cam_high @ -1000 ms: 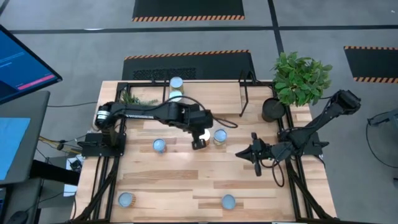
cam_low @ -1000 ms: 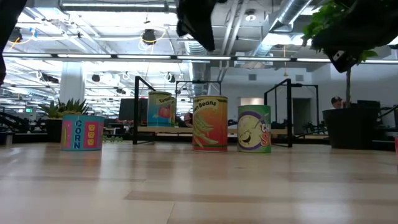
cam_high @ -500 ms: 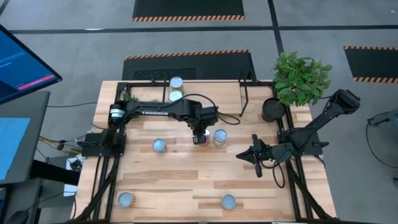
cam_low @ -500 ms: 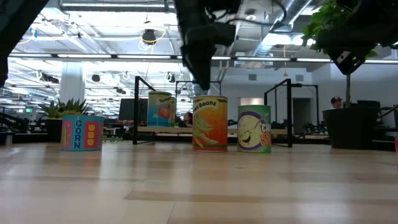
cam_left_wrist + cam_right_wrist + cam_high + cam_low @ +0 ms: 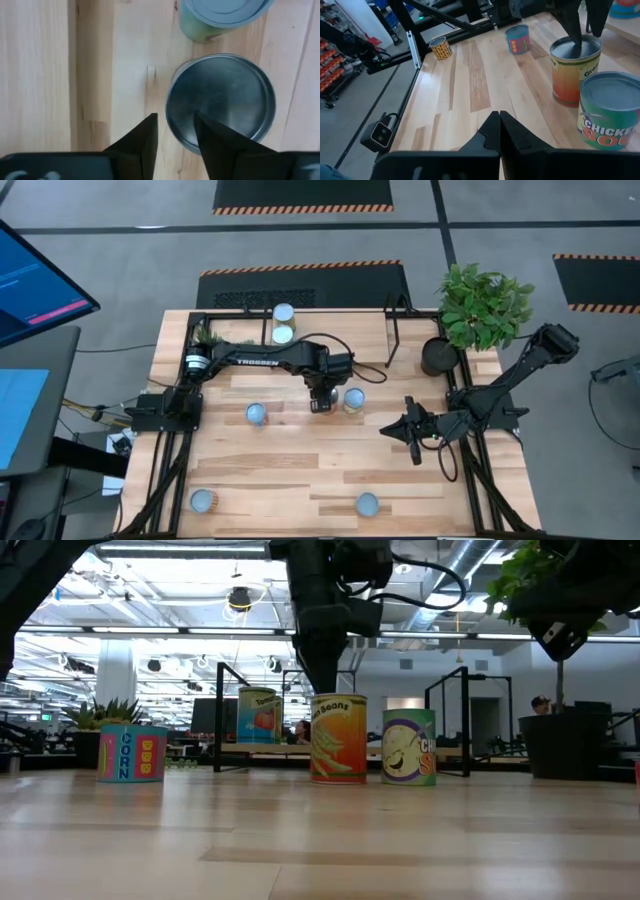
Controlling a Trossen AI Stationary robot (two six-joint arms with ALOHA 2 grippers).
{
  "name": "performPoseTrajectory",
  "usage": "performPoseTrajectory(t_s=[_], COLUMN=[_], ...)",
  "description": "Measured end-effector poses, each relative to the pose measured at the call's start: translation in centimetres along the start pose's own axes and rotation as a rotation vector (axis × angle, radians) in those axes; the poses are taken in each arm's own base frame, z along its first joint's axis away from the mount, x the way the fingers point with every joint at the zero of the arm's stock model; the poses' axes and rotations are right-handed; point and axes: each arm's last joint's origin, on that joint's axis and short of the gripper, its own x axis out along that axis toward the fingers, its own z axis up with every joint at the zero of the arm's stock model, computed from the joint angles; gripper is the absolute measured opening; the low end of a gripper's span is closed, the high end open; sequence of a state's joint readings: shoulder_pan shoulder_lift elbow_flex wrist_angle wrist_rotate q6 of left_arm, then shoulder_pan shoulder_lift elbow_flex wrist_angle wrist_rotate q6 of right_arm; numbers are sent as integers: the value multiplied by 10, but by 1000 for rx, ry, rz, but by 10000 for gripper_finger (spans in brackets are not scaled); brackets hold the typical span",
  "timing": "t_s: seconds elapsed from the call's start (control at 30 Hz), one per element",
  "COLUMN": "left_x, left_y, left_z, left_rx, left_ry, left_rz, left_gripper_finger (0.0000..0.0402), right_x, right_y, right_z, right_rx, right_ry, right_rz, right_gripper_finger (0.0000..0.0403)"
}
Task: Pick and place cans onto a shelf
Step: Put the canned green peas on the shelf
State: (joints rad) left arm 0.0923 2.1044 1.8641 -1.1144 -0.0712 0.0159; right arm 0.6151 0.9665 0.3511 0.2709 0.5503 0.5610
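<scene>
An orange green-beans can (image 5: 322, 394) (image 5: 338, 738) (image 5: 574, 70) stands upright on the table next to a green chicken can (image 5: 352, 400) (image 5: 409, 746). My left gripper (image 5: 175, 120) (image 5: 320, 402) points down over the orange can's silver top (image 5: 225, 97). It is open, with one finger above the lid and the other outside the rim. Two cans (image 5: 283, 323) stand on the shelf (image 5: 340, 330) at the far side. My right gripper (image 5: 499, 117) (image 5: 385, 430) waits shut at the table's right. My left gripper comes at the orange can from above, its fingers (image 5: 215, 145) on either side of the rim (image 5: 172, 127) at one edge of the lid. I cannot tell whether a fingertip touches the lid or the rim. The can stands upright on the table.
A blue corn can (image 5: 257, 414) (image 5: 132, 752) stands left of the centre. Two more cans (image 5: 203, 500) (image 5: 367, 503) sit near the front edge. A dark plant pot (image 5: 440, 358) with a green plant stands at the far right. Black shelf legs (image 5: 392, 340) rise beside it.
My left gripper has come down toward the orange can's top and tipped to point more steeply down. The cans have kept their places.
</scene>
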Motion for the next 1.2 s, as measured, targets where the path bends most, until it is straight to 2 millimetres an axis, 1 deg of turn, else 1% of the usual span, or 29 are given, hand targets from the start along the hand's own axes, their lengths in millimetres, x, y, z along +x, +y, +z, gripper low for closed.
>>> performPoseTrajectory(t_s=[0.07,0.2,0.23,0.43,0.6,0.67,0.77,1.0,1.1,1.2], left_x=[0,0,0,0,-4,-9,-24,-50,-57,-63], left_y=[0,0,0,1,1,3,8,32,49,69], left_z=[0,0,-1,-1,2,5,7,9,10,10], left_rx=[1,-1,-2,-7,-1,14,22,26,18,-17], left_ry=[2,5,6,7,9,-9,-14,-36,-53,-85], left_rz=[-23,-44,-44,-51,-58,-62,-59,-10,23,42], left_gripper_finger=[88,18,10,1,0,0,0,0,0,0], right_x=[0,0,0,0,0,0,0,0,0,0], right_y=[0,0,0,0,0,0,0,0,0,-1], right_z=[0,0,0,0,0,0,0,0,0,0], right_rx=[0,1,1,4,48,50,50,50,50,49], right_ry=[0,0,0,0,2,3,3,2,0,-10], right_rz=[0,0,0,0,-1,-3,-2,-3,-7,-21], right_gripper_finger=[13,13,13,13,13,13,13,13,13,13])
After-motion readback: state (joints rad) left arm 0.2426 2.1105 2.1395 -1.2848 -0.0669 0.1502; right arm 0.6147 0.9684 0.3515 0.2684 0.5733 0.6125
